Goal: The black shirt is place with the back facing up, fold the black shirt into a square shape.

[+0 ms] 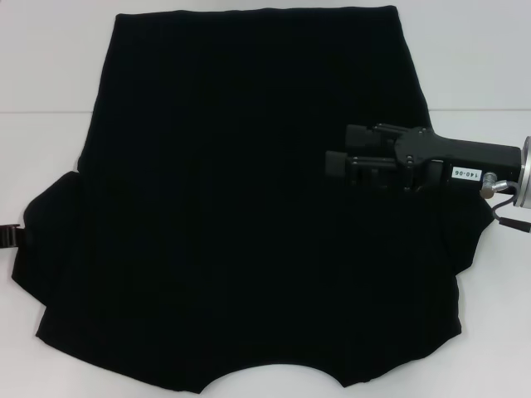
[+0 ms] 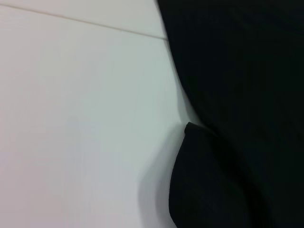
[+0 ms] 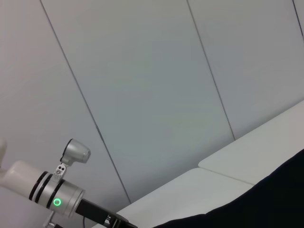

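- One black shirt (image 1: 241,215) lies spread flat on the white table (image 1: 50,91), covering most of it in the head view. Its plain side faces up, and no lettering shows.
- The straight hem lies at the table's far side, while the curved neckline (image 1: 274,377) is at the near edge, closest to the robot.
- Two sleeves are partly folded in, one at each side of the shirt.
- The right gripper (image 1: 338,149) reaches in from the right, lying sideways over the shirt's right part. Its two fingers (image 1: 365,133) point toward the shirt's middle and are open.
- The left gripper (image 1: 8,238) shows only as a small dark piece at the left sleeve's edge, so its state cannot be told.
- The left wrist view shows shirt cloth (image 2: 237,114) beside bare table (image 2: 80,123).
- No containers appear.
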Action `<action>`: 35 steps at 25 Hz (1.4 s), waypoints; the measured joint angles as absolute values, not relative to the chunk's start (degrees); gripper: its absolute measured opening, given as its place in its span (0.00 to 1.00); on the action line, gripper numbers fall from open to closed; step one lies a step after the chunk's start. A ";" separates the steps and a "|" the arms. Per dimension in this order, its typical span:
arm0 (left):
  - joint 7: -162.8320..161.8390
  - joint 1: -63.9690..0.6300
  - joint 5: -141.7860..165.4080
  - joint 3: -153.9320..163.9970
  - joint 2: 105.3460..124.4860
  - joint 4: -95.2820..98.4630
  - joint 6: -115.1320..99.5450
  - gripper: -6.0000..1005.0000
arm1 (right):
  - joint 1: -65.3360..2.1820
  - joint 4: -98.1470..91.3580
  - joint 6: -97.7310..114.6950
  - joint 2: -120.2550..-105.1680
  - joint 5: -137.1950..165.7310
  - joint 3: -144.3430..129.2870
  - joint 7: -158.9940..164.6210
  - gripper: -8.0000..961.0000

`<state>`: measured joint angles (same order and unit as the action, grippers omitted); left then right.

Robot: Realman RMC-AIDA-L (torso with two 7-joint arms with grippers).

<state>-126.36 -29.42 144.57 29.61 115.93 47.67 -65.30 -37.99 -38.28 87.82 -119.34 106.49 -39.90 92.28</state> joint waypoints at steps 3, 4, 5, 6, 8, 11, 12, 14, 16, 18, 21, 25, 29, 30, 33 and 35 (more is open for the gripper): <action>-126.43 -29.13 144.68 28.45 116.02 48.31 -65.62 0.01 | -37.94 -38.32 87.89 -119.34 106.43 -39.90 92.28 0.90; -126.44 -29.02 144.70 28.24 116.02 48.49 -65.72 0.01 | -37.94 -38.32 87.89 -119.34 106.43 -39.90 92.28 0.90; -126.51 -28.87 144.71 28.05 116.03 48.71 -65.82 0.01 | -37.96 -38.32 87.89 -119.34 106.43 -39.90 92.28 0.89; -126.72 -28.67 144.72 27.88 116.07 49.03 -65.90 0.01 | -37.98 -38.32 87.89 -119.34 106.43 -39.90 92.28 0.89; -127.12 -28.37 144.76 27.56 116.12 49.60 -66.17 0.01 | -38.00 -38.33 87.89 -119.34 106.43 -39.90 92.28 0.89; -127.29 -27.95 144.70 26.99 116.15 50.39 -67.12 0.01 | -38.02 -38.34 87.87 -119.34 106.43 -39.90 92.28 0.89; -127.30 -27.87 144.69 26.63 116.16 50.58 -67.38 0.01 | -38.02 -38.34 87.84 -119.34 106.43 -39.90 92.27 0.89; -127.31 -27.74 144.73 25.79 116.18 50.79 -67.53 0.01 | -38.03 -38.33 87.79 -119.36 106.43 -39.90 92.26 0.89; -127.32 -27.68 144.77 24.93 116.14 50.84 -67.57 0.01 | -38.04 -38.33 87.78 -119.41 106.43 -39.90 92.25 0.89; -127.33 -27.58 144.78 24.45 116.01 50.87 -67.48 0.01 | -38.09 -38.33 87.79 -119.42 106.43 -39.90 92.24 0.89; -127.34 -27.31 144.85 23.69 115.81 50.89 -67.15 0.01 | -38.16 -38.32 87.76 -119.43 106.43 -39.90 92.12 0.89; -127.33 -27.16 144.91 22.01 115.40 50.96 -66.92 0.01 | -38.17 -38.24 87.58 -119.43 106.37 -39.90 91.90 0.88; -127.24 -27.17 144.93 20.39 115.11 51.15 -66.83 0.01 | -38.15 -38.22 87.46 -119.43 105.88 -39.90 91.76 0.88; -127.23 -27.18 144.93 20.35 115.08 51.18 -66.83 0.01 | -38.15 -38.21 87.46 -119.43 105.85 -39.90 91.73 0.88; -127.14 -27.21 144.93 20.33 115.04 51.24 -66.83 0.01 | -38.14 -38.18 87.45 -119.43 105.82 -39.90 91.67 0.88; -127.05 -27.28 144.93 20.32 115.04 51.26 -66.94 0.01 | -38.14 -38.18 87.45 -119.43 105.81 -39.90 91.71 0.88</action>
